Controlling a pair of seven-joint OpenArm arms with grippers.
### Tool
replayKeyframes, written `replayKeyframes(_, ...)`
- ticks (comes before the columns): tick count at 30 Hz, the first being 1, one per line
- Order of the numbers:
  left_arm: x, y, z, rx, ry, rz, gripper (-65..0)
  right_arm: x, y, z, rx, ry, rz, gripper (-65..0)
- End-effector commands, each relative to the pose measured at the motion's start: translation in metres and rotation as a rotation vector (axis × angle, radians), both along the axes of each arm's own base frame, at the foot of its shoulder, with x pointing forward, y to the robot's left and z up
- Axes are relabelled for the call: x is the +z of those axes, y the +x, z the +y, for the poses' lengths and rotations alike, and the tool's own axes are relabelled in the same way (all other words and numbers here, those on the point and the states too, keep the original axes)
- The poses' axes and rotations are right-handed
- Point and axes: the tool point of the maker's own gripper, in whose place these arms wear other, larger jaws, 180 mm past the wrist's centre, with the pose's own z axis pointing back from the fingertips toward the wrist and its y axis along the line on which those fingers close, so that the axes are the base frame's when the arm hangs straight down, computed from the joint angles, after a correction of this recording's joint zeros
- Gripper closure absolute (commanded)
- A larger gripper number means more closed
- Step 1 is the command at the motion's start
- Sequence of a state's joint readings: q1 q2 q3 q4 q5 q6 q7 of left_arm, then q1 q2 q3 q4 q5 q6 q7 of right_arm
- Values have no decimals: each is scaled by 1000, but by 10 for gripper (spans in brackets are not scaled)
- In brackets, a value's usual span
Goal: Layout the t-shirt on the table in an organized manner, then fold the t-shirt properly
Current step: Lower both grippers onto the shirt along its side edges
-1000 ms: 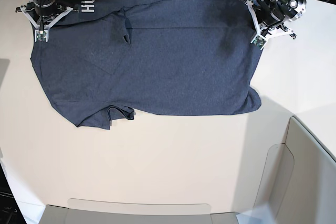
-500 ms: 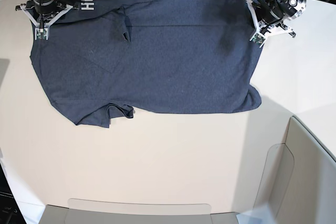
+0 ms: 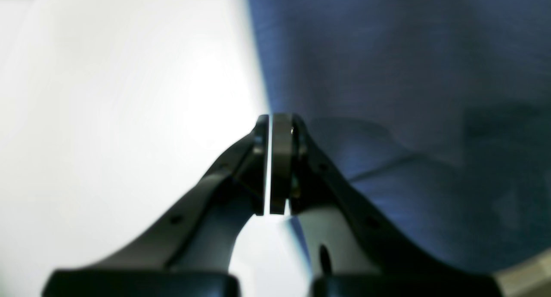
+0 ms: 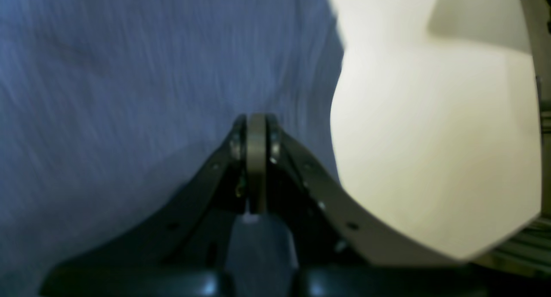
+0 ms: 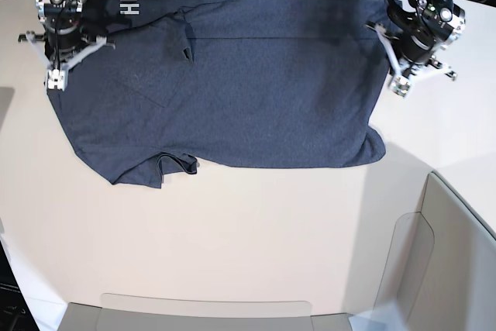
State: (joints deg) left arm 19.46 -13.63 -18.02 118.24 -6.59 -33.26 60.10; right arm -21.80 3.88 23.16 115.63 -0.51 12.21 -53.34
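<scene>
t-shirt [image 5: 225, 83]: matt heathered cloth, dark navy, fine knit grain, soft creases at 7 o'clock hem; white lettering [image 5: 129, 6] at 11 o'clock looks flat printed. table [image 5: 232, 238]: smooth off-white top, low sheen, blown-out glare in left wrist view. left gripper [image 3: 270, 168]: black plastic fingers, semi-gloss, small round holes; pads smooth grey, rubber-like. right gripper [image 4: 254, 163]: same black plastic, slight sheen, grey pad face. From base view both heads show white plastic frame parts. bin wall [image 5: 457, 269] at 4 o'clock: grey translucent plastic, smooth
</scene>
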Motion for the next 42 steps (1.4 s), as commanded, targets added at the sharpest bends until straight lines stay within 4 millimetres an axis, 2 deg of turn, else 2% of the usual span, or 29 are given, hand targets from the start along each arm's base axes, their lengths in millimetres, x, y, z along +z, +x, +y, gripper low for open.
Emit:
replayKeyframes(1,21,17,8,9,14,-85,0,19,13,-8,-13,-28,-74,0)
replayKeyframes(4,43,37,22,50,27,-165,-24,39,33,-19,-88,-11,-172,0)
replayKeyframes(6,58,51,25,63,28,-218,-71,56,48,-26,-127,-4,-242,0)
replayKeyframes(9,73,68,27,74,32,-260,-151,75,74,-24,-140,28,-291,0)
replayKeyframes(10,78,73,29,82,36,-262,-170,79,82,-24,-153,50,-283,-25)
replayKeyframes(13,86,84,27,97,20,-273,-185,85,100,-15,-173,124,-248,-165)
replayKeyframes(15,83,85,22,98,-22,-266,-185,88,115,-4,-138,141,-251,-243)
replayKeyframes(17,77,86,17,91,-48,-256,-185,88,126,9,-85,136,-240,-272)
replayKeyframes(19,71,86,16,91,-67,-240,-185,85,136,21,-39,137,-224,-272)
replayKeyframes(23,47,86,16,102,-132,-180,-181,59,147,35,-5,177,-149,-272)
replayKeyframes(25,41,93,15,107,-173,-166,-142,46,149,37,-5,200,-115,-272)
replayKeyframes(27,35,103,14,117,-215,-157,-59,38,148,40,-5,213,-94,-267)
replayKeyframes(28,32,107,15,125,-231,-145,-8,34,147,42,-1,215,-80,-242)
replayKeyframes(31,27,123,9,112,-251,-102,-4,21,143,54,39,208,-33,-31)
replayKeyframes(32,29,129,3,95,-253,-102,-2,15,140,57,48,206,-14,0)
replayKeyframes(35,36,141,-12,43,-248,-109,0,2,134,67,77,205,29,0)
replayKeyframes(40,23,149,-37,-26,-259,-54,0,-10,122,69,79,209,64,0)
replayKeyframes(42,10,149,-42,-32,-275,-17,0,-14,118,68,77,207,77,0)
